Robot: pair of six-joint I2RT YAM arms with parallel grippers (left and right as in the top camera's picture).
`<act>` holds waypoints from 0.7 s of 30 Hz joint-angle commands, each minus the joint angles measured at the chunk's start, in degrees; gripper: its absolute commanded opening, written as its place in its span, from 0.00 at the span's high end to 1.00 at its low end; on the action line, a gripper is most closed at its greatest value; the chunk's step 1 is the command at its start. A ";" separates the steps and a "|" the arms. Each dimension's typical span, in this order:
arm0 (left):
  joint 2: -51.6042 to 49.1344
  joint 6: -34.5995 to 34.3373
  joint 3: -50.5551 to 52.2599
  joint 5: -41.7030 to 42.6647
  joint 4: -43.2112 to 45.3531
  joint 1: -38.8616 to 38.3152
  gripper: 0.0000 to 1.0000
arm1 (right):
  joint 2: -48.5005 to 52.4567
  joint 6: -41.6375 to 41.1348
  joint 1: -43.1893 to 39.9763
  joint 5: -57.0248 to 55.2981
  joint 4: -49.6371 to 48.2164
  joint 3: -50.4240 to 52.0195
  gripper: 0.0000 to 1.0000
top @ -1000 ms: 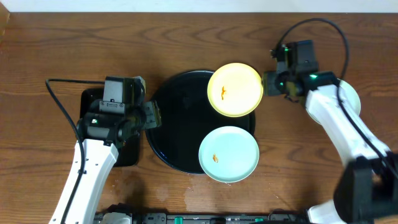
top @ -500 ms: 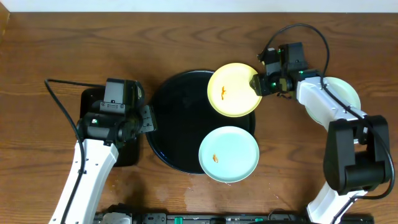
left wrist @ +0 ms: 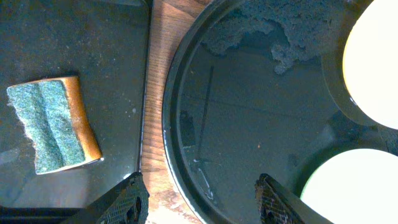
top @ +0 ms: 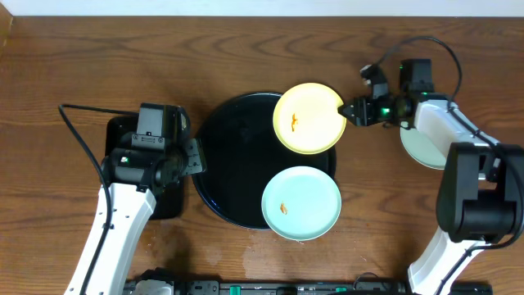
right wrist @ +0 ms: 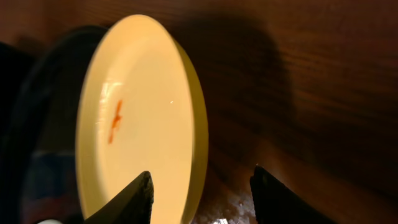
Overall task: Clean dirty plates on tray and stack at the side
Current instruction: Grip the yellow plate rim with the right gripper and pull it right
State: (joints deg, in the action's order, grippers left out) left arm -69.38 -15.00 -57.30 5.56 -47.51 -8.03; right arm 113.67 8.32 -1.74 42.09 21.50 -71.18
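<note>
The black round tray (top: 233,164) holds two dirty plates. The yellow plate (top: 309,117) lies at its far right, overhanging the rim, with an orange smear (right wrist: 115,121). The mint plate (top: 301,202) lies at its near right, also with a smear. My right gripper (top: 347,111) is open at the yellow plate's (right wrist: 137,112) right edge: one finger is over the plate, the other over the table, and the rim is between them, not pinched. My left gripper (top: 199,154) is open and empty over the tray's left rim (left wrist: 171,124).
A rectangular black tray (top: 135,172) at the left holds a green and orange sponge (left wrist: 53,124). Another mint plate (top: 426,146) lies on the wood at the right, partly under my right arm. Dull patches show on the round tray.
My right arm has swung its wrist round and reached in from the right, bringing the jaws to the yellow plate's rim and narrowing them slightly. The left arm has hardly moved.
</note>
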 commanded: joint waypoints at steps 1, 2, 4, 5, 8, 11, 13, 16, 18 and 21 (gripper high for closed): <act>-0.17 -0.04 -0.04 -1.11 -0.02 -0.04 0.42 | 2.84 2.05 -1.18 9.22 -0.48 -0.22 0.51; -0.17 -0.07 -0.04 -1.11 -0.04 -0.04 0.42 | 3.65 2.01 -1.20 9.31 -0.90 -0.22 0.51; -0.17 -0.07 -0.04 -1.11 -0.07 -0.04 0.41 | 5.25 2.03 -1.18 11.06 -1.79 -0.22 0.50; -0.17 -0.04 -0.04 -1.11 -0.07 -0.04 0.41 | 5.77 2.03 -1.18 12.61 -2.32 -0.22 0.51; -0.17 -0.07 -0.04 -1.11 -0.04 -0.04 0.42 | 7.02 2.01 -1.09 17.86 -4.20 -0.22 0.49; -0.17 -0.04 -0.04 -1.11 -0.04 -0.04 0.42 | 7.10 1.75 -0.74 17.77 -4.52 -0.22 0.50; -0.17 -0.07 -0.04 -1.11 -0.04 -0.04 0.41 | 7.10 1.60 -0.42 17.57 -4.61 -0.22 0.50; -0.17 -0.07 -0.04 -1.11 -0.04 -0.04 0.41 | 7.10 0.96 0.37 13.31 -4.70 -0.22 0.51; -0.17 -0.07 -0.04 -1.11 -0.04 -0.04 0.42 | 7.28 0.02 1.07 10.56 -5.14 -0.22 0.51; -0.17 -0.07 -0.04 -1.11 -0.02 -0.04 0.41 | 7.56 0.00 2.19 10.38 -6.64 -0.22 0.53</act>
State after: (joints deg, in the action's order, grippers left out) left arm -69.38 -15.00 -57.30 5.56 -47.53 -8.03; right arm 120.51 8.97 -1.02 53.71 15.59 -71.18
